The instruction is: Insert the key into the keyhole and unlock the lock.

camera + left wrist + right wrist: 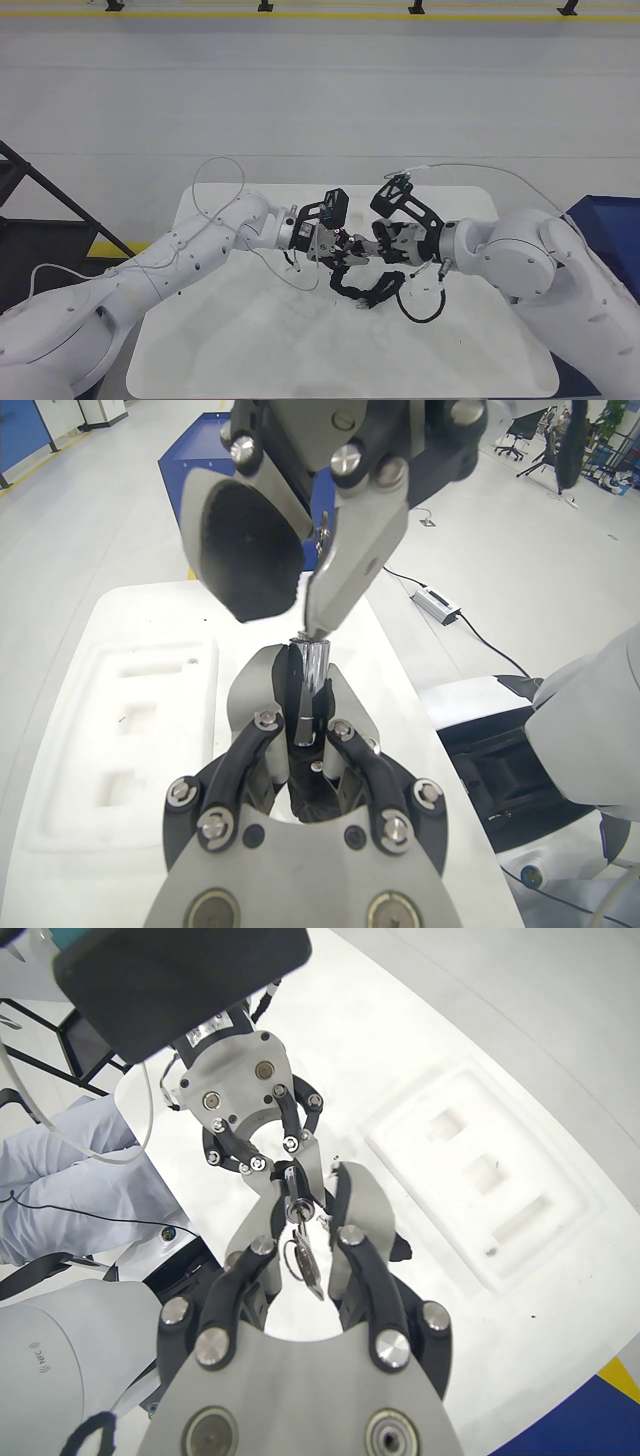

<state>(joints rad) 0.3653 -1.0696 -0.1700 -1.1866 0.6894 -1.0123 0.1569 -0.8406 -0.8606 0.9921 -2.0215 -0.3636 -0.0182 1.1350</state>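
White table (pixel 440 1043) w/ foam tray (pixel 465 1145) at right; left hand (pixel 300 674) clamped on chrome lock (pixel 312 665) mid-frame, key (pixel 306 1253) tip at keyhole, right hand (pixel 305 1185) fingers spread round it, no pinch; judge: grip bow, keep blade coaxial, seat fully, then twist.

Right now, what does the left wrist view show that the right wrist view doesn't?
Left wrist view: a grey box with a cable on the floor, and chairs far behind.
Right wrist view: the keyhole seen end-on, with the tip of the key in it.
Both: the shiny lock clamped in the left gripper, the right gripper at the lock's end, and the white foam tray on the table.
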